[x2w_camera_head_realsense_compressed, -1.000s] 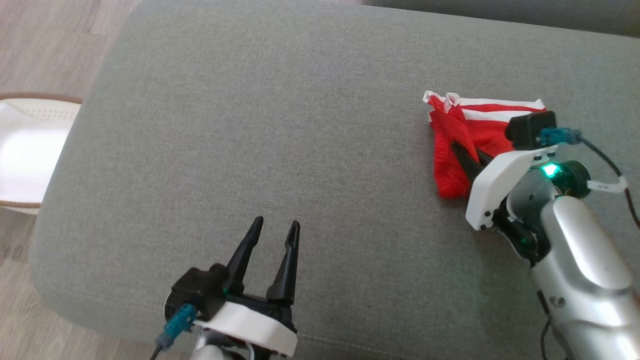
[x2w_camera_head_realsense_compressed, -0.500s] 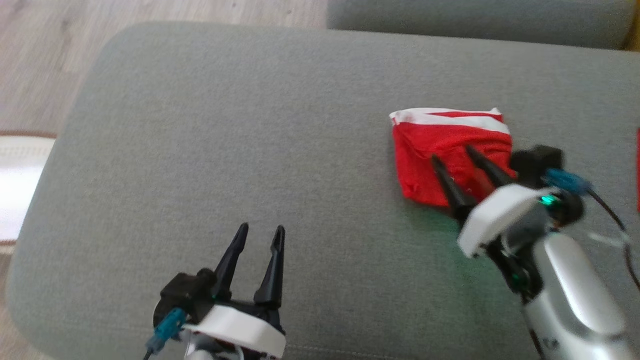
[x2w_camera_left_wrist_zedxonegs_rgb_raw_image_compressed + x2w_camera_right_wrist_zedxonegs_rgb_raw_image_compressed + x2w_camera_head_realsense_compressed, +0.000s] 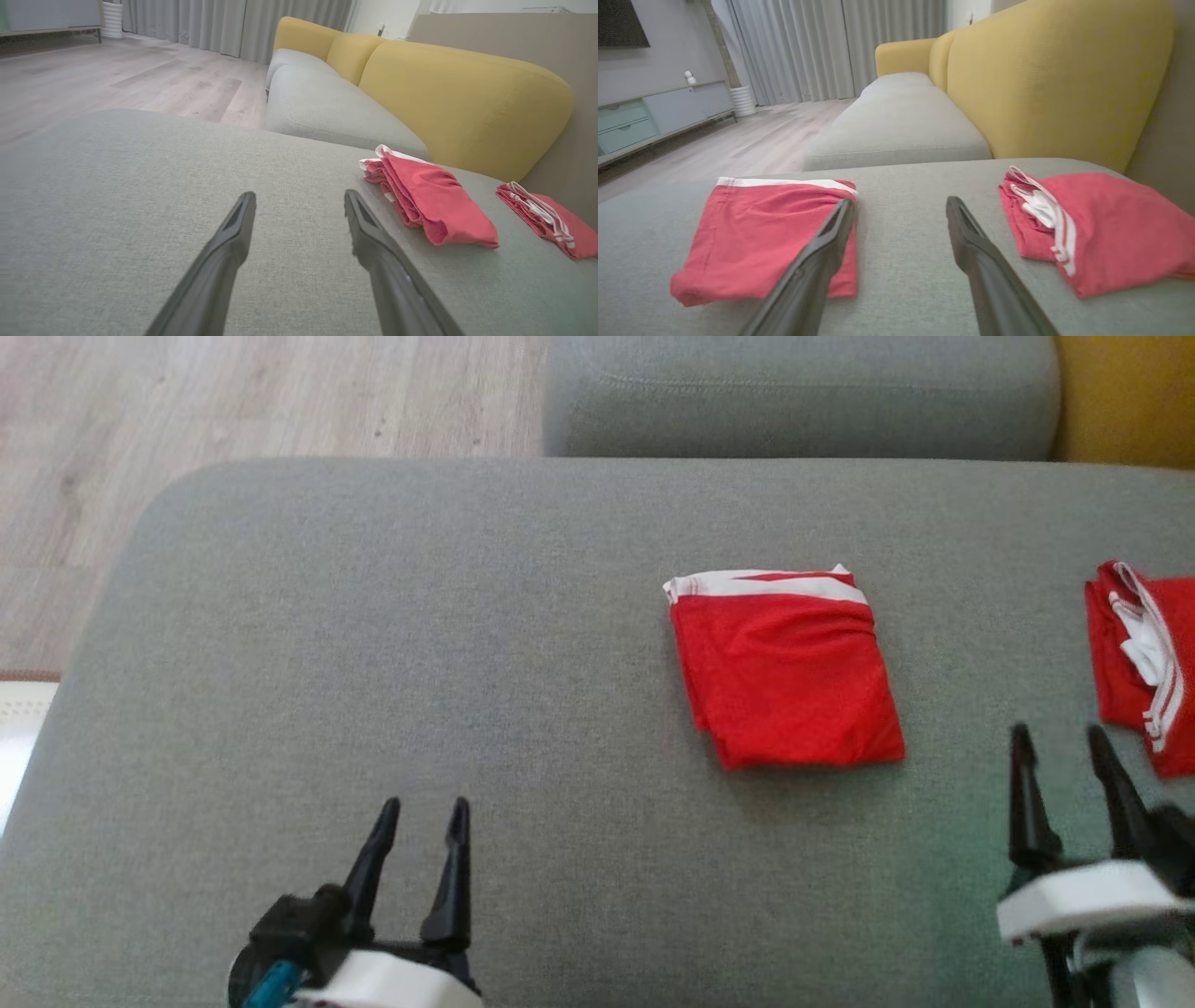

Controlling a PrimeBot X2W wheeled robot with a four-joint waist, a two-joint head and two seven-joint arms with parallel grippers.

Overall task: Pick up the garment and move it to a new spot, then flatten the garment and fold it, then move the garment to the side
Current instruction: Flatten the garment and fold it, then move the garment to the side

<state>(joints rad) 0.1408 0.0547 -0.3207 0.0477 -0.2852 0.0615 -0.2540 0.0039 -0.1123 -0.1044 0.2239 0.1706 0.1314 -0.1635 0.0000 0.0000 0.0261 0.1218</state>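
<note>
Around: a second garment [image 3: 1139,663], red and crumpled, lies at the right edge of the grey cushion [image 3: 373,616]; a yellow backrest [image 3: 462,98] stands beyond it and wood floor [image 3: 233,392] shows far left.
Folded garment [image 3: 784,677]: red, flat on the cushion right of centre, white band on its far edge.
Left gripper [image 3: 425,805]: near left, fingers spread, empty, well apart from the folded garment.
Right gripper [image 3: 1057,733]: near right, fingers spread, empty, over bare cushion between both garments.

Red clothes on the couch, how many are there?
2. The folded garment lies flat right of the middle of the grey cushion; the rumpled garment lies further right, cut off by the head view's edge. More could be out of frame.
</note>
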